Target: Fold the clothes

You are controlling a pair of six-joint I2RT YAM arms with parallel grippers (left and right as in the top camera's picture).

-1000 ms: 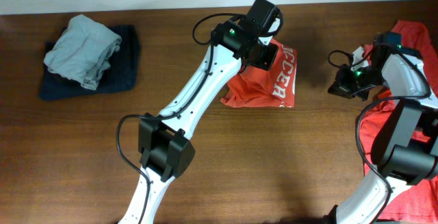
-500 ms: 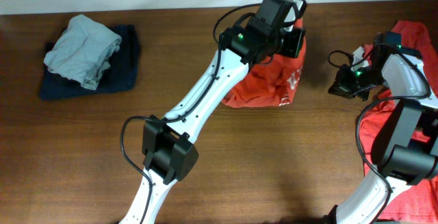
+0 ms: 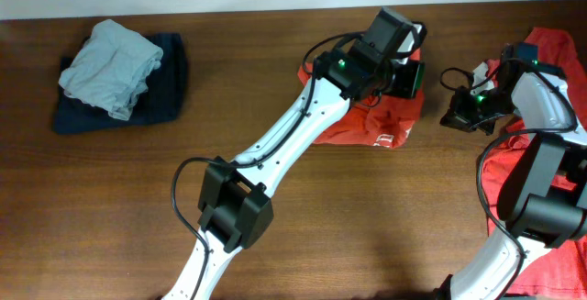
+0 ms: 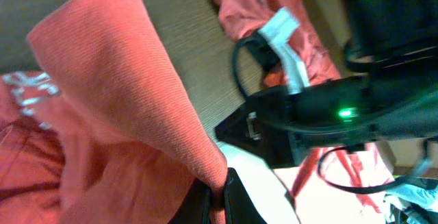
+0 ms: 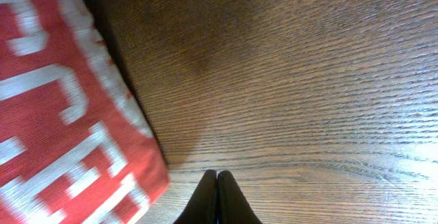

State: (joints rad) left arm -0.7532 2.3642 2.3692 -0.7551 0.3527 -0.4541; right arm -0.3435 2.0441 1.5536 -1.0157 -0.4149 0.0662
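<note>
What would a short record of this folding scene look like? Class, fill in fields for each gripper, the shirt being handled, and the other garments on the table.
left gripper: shut on a raised fold of the red T-shirt
right gripper: shut, empty, over bare table beside the red T-shirt
red T-shirt: bunched, centre-right, white lettering
red pile: right edge, under right arm
grey garment: on dark blue garment, far left
</note>
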